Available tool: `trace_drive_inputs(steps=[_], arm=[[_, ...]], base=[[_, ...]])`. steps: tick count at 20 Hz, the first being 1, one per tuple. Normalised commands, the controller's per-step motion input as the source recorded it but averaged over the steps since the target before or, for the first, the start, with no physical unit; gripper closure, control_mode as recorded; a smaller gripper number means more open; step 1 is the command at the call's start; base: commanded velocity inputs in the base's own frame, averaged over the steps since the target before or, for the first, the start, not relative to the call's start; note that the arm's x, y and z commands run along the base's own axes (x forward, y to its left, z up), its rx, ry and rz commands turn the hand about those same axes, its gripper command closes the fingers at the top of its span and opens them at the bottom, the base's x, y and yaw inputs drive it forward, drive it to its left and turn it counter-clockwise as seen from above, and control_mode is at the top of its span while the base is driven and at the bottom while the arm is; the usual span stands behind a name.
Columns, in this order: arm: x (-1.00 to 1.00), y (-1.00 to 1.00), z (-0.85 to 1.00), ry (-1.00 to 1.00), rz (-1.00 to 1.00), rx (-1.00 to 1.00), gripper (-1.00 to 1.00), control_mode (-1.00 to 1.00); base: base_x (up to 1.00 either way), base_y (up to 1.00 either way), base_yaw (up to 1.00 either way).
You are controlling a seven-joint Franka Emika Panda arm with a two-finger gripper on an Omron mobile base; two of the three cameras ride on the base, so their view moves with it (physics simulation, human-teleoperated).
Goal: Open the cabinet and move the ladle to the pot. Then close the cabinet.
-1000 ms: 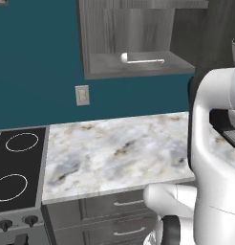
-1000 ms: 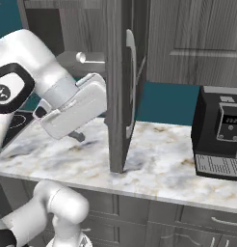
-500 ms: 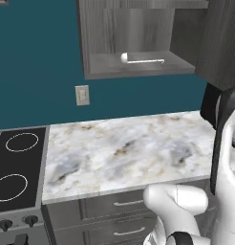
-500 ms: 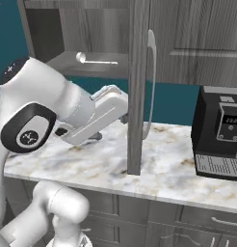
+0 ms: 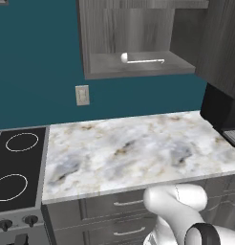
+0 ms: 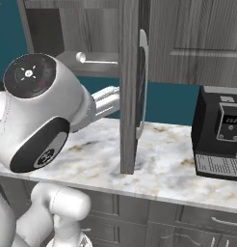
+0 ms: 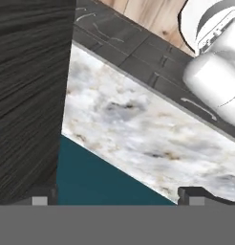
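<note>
The cabinet (image 5: 133, 33) hangs on the teal wall with its door (image 6: 130, 87) swung wide open, edge-on in the right base view, and the silver bar handle (image 6: 142, 82) on its far face. The ladle (image 5: 138, 60) lies on the cabinet's lower shelf with its bowl to the left; it is also the ladle (image 6: 91, 59) seen past my arm. My forearm (image 6: 107, 101) reaches behind the door. My gripper (image 7: 117, 197) is open with nothing between its fingertips (image 7: 40, 198), right beside the door's dark wood face (image 7: 28, 95), above the counter. The pot is out of view.
A marble counter (image 5: 133, 148) runs below the cabinet, with drawer fronts (image 5: 124, 203) under it. A black stove top (image 5: 16, 162) adjoins it on the left. A black coffee machine (image 6: 221, 130) stands at the right end. A wall outlet (image 5: 82, 94) sits above the counter.
My arm has swung to the right and its upper part has left the left base view. The cabinet door has swung further open with it. The ladle has not moved.
</note>
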Motion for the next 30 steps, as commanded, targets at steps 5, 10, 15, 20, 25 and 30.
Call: trace_drive_inputs(steps=[5, 10, 15, 20, 25, 30], arm=[[-0.74, 0.99, 0.00, -0.49, -0.01, -0.27, -1.00, -1.00], [-0.10, 1.00, -0.04, -0.88, -0.05, -0.86, -1.00, -1.00], [0.09, 1.00, -0.30, -0.73, -0.15, -1.00, -1.00, -1.00], [0.62, 0.98, -0.10, -0.41, -0.05, -0.71, -1.00, -1.00], [0.56, 0.13, 0.17, -0.22, 0.18, -0.28, -1.00, -1.00], [0.74, -0.25, 0.25, -0.03, 0.15, -0.03, -1.00, -1.00]], base=[[0.00, 0.00, 0.00], [0.00, 0.00, 0.00], [0.00, 0.00, 0.00], [0.00, 0.00, 0.00], [0.00, 0.00, 0.00], [0.00, 0.00, 0.00]])
